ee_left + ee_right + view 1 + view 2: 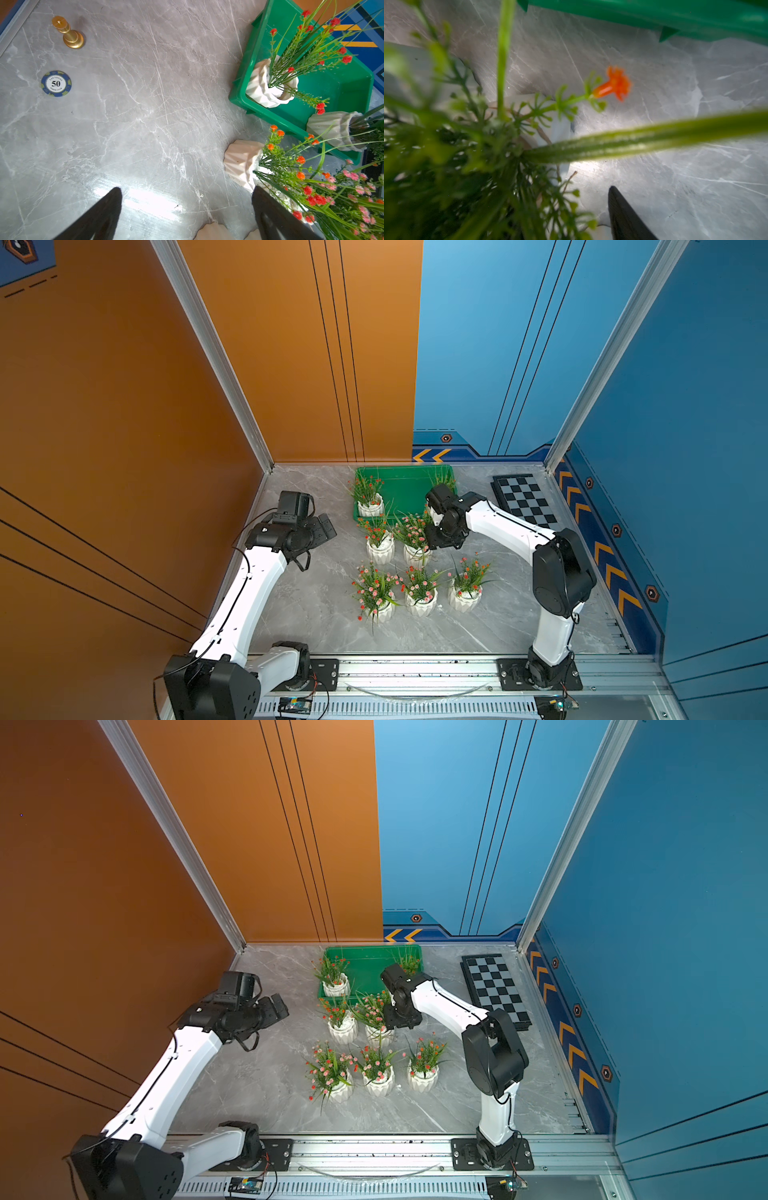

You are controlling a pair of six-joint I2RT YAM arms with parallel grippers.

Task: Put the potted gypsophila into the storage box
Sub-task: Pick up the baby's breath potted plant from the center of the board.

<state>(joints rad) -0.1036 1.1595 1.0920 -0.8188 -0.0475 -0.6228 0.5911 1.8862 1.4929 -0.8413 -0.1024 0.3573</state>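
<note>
Progress is early. One potted gypsophila (370, 506) stands in the near-left corner of the storage box (405, 489). A second plant (442, 479) rises at the far right of the box, its base hidden. Five pots stand on the table (316, 605). The left pincer (187, 189) is spread wide and empty. The right pincer (434, 541) sits among the sprigs of the pink-blossomed pot (415, 556). It has no grip yet.

Lab test cell, aluminium frame (210, 344), panelled walls (104, 406)

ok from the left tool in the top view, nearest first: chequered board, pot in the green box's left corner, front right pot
1. corner pot, in the storage box, just right of the left tool
2. front right pot, on the table, near right
3. chequered board, far right edge
</note>
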